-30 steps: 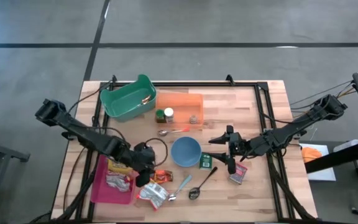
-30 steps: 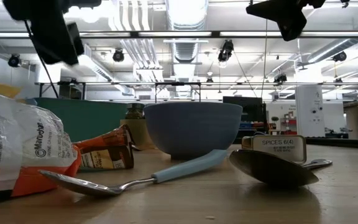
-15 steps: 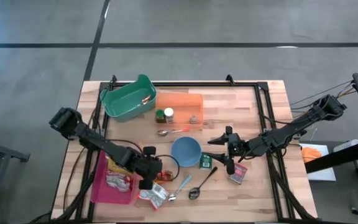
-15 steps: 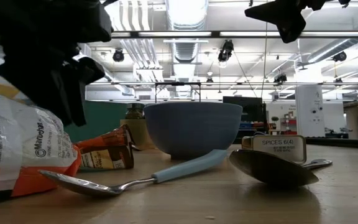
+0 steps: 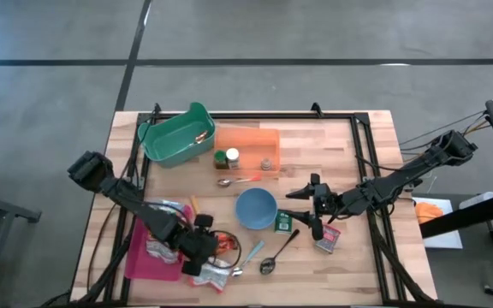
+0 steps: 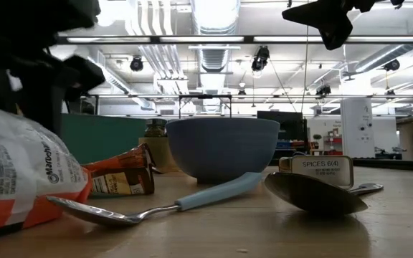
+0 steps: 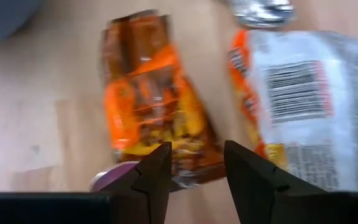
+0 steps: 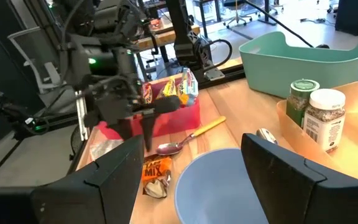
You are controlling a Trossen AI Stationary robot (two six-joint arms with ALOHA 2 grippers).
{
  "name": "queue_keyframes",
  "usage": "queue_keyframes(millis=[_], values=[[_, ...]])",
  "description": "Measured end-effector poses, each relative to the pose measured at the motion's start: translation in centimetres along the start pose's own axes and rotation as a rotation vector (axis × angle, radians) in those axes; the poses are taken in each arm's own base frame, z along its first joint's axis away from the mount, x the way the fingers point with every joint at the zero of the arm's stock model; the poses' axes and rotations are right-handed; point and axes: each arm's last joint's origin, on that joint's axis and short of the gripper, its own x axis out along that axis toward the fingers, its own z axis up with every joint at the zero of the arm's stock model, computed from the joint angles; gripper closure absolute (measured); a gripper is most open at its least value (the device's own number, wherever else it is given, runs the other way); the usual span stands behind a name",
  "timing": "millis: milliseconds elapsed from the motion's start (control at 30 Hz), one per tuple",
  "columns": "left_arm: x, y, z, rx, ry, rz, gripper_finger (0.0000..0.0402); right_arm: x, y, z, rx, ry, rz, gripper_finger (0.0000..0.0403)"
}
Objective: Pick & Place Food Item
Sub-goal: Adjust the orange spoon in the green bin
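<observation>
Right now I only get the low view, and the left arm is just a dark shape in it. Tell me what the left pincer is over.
Observer: The left pincer hangs open over the orange snack packet, with nothing between its fingers.
Operator: Give me what lies next to that packet.
Observer: A white and orange bag lies beside it, barcode side up.
Operator: Report the right pincer.
Observer: The right pincer hovers open and empty beside the blue bowl.
</observation>
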Motion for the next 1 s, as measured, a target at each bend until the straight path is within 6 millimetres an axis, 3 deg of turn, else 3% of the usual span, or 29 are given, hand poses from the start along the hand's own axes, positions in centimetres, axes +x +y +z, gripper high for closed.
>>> queue_keyframes(millis=[167,333,733,1000], values=[[-0.4,-0.9,0.1,0.022,-0.019,0.001,0.0254,0.0,0.0,0.0,0.000,0.000,0.000,0.0138],[-0.2,-0.3,-0.1,-0.030,-0.046,0.114,0.0254,0.0,0.0,0.0,0.002,-0.003,0.001,0.0138],[0.3,1.0,0.2,-0.099,-0.037,0.139,0.0254,0.0,0.0,0.0,0.002,-0.004,0.001,0.0138],[1.0,1.8,-0.1,-0.177,0.039,0.034,0.0246,0.0,0.0,0.0,0.002,-0.004,0.001,0.0138]])
